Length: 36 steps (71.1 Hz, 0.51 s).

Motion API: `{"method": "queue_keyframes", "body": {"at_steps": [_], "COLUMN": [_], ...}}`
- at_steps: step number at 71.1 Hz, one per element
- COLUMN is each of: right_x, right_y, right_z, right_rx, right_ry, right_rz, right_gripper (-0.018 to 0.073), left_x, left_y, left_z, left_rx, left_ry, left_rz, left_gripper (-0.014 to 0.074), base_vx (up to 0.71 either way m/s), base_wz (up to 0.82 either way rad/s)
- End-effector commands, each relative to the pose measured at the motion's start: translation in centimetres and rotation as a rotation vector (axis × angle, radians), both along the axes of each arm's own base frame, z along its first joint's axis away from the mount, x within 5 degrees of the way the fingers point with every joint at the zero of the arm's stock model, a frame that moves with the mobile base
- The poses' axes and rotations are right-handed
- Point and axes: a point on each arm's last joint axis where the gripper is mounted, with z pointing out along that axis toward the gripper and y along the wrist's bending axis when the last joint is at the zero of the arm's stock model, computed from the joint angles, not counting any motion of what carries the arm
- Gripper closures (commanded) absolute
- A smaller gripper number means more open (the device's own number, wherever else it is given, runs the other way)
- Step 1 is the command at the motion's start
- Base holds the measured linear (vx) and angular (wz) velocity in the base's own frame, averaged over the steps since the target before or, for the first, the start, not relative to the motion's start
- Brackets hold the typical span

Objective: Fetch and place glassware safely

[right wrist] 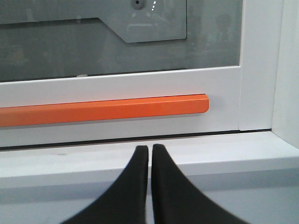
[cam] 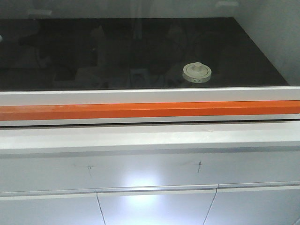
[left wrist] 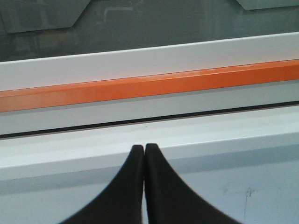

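Note:
The glass jar (cam: 197, 72), with a round cream-white lid and a central knob, stands on a dark surface behind a glass pane, right of centre in the front view. It does not show in the left wrist view; only the top of its lid shows in the right one. My left gripper (left wrist: 143, 147) is shut and empty, its black fingers together in front of a white ledge. My right gripper (right wrist: 150, 147) is shut and empty too, in front of the same ledge. Neither gripper shows in the front view.
A glass sash in a white frame (cam: 140, 96) carries a long orange handle bar (cam: 150, 110) (left wrist: 140, 87) (right wrist: 103, 111). A white ledge (cam: 140, 136) runs below it. White cabinet panels (cam: 154, 206) sit under the ledge. A white upright frame (right wrist: 261, 65) stands at the right.

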Motion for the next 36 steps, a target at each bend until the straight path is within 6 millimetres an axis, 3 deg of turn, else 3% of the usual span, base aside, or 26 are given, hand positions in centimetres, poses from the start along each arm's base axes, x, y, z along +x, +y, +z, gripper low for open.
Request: {"method": "queue_keyframes", "body": {"at_steps": [1, 36], "right_x": [-0.03, -0.03], "right_y": [0.05, 0.05], "right_z": [0.09, 0.09], "right_rx": [-0.013, -0.013], "right_ry": [-0.066, -0.066], "right_rz": [0.005, 0.005], "right_gripper": [0.0563, 0.0563], "left_x": [0.02, 0.02], "left_y": [-0.08, -0.08], "left_z": [-0.17, -0.17], "left_rx": [-0.012, -0.012], "left_ry": [-0.061, -0.061], "left_rz": [-0.01, -0.01], "left_gripper": [0.0603, 0.0603], "base_vx": [0.0, 0.0], "base_wz": [0.0, 0.0]}}
